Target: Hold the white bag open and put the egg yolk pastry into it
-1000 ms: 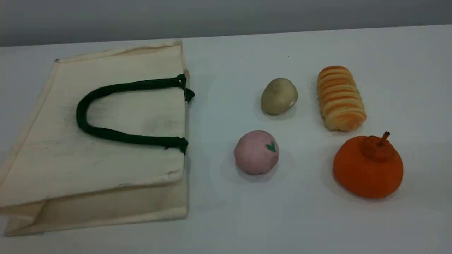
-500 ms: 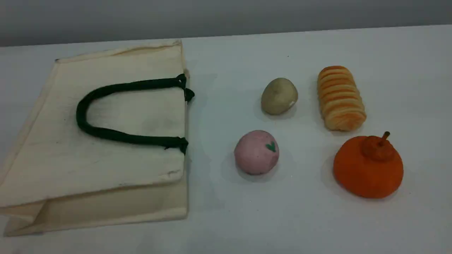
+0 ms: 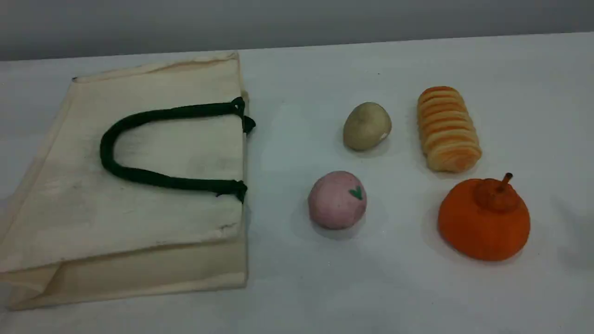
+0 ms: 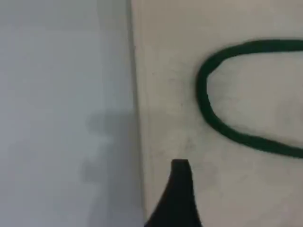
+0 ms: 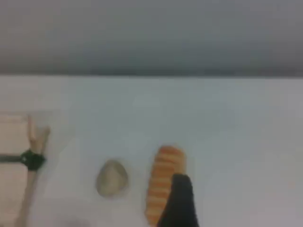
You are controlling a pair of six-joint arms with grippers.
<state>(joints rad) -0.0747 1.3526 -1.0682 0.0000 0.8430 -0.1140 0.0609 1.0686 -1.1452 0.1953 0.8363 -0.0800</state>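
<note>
— Anything shift in that last second?

— Nothing on the bench (image 3: 297, 287) moved; only a faint shadow crept in at its right edge. The egg yolk pastry (image 3: 367, 126) sat where it had been, well apart from the white bag (image 3: 139, 218), which lay flat on its side with its mouth closed.

— And the tools?

— The left tool (image 4: 179, 198) hung over the bag near the green handle (image 3: 139, 175); the right tool (image 5: 179, 201) was up high, facing the pastry. From one fingertip each I couldn't see the gap, though both seemed to stand wide, holding nothing.

— What worried you?

— The bread roll (image 3: 448, 128) lay just beside the pastry and the pink ball (image 3: 337, 200) near it, so I feared a wrong pick. A round pastry could also roll off the fingers, and a limp bag might sag shut.
</note>
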